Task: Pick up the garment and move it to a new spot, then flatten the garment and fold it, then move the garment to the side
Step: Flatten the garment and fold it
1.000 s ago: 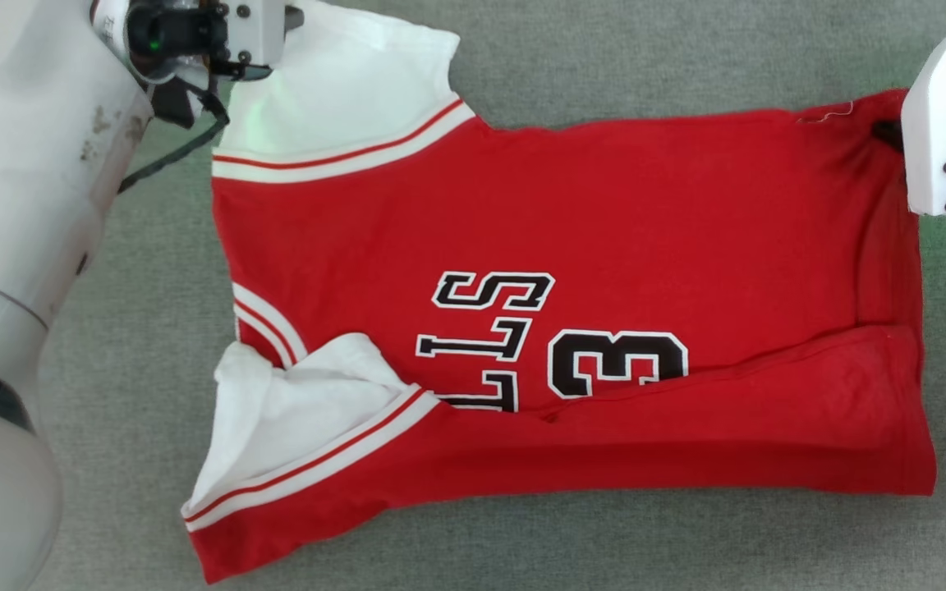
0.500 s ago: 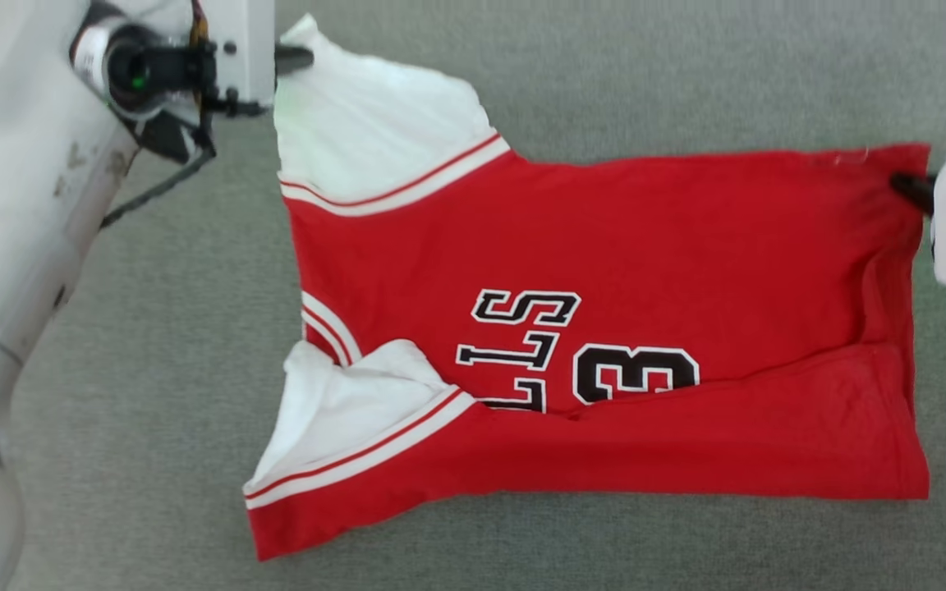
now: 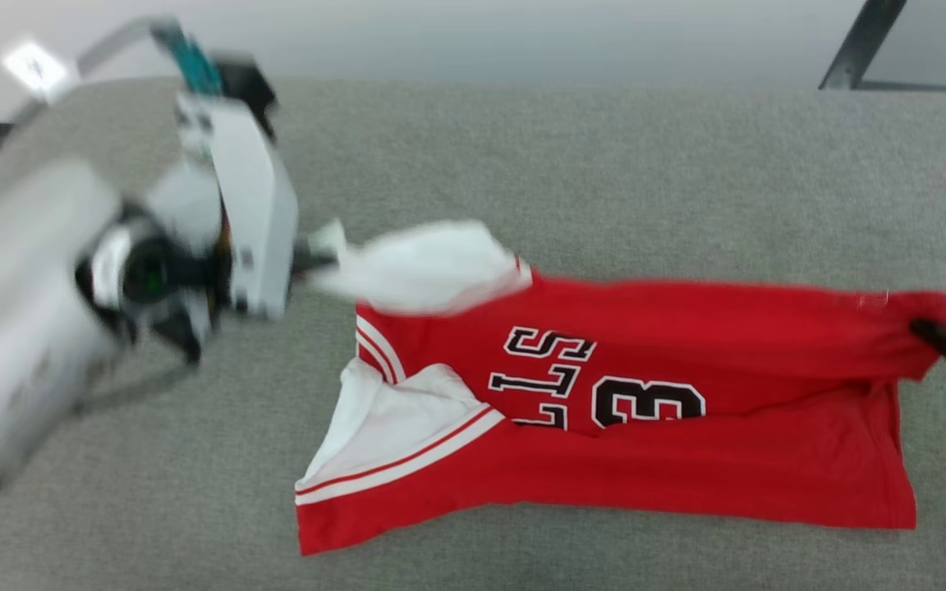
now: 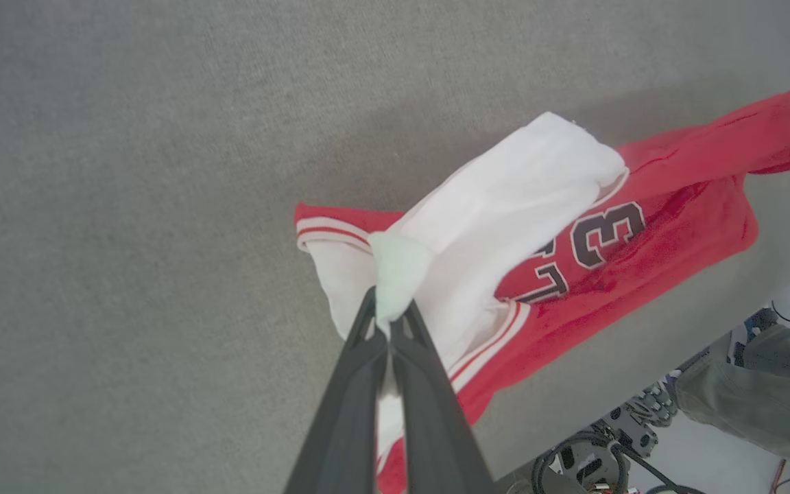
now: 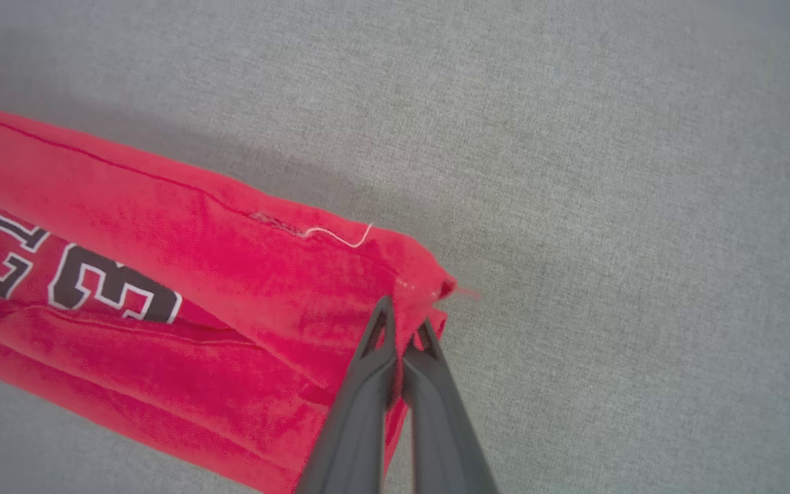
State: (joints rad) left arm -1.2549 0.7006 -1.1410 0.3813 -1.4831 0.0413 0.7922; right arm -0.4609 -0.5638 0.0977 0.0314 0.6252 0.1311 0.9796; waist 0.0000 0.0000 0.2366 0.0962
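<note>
**Surface.** Grey woven table covering (image 3: 604,164), with a pale wall beyond its far edge.

**Head view.** The garment (image 3: 686,460) lies lengthwise across the middle of the covering, its near long edge folded over. Its far edge is raised and stretched between the arms. The left gripper (image 3: 309,261), blurred, pinches the white sleeve (image 3: 432,267). The right gripper (image 3: 933,332) pinches the far hem corner.

**Left wrist view.** Fingers pressed together on a bunched tip of sleeve, with the red body sagging away below.

**Right wrist view.** Fingers clamped on the red hem corner, a loose white thread (image 5: 340,237) nearby.

**Handling (judged).** Light, soft and limp, not fragile. It droops between holds, and a thin pinch may slip. Best taken at corners, hems and striped trim, where the cloth is doubled.
</note>
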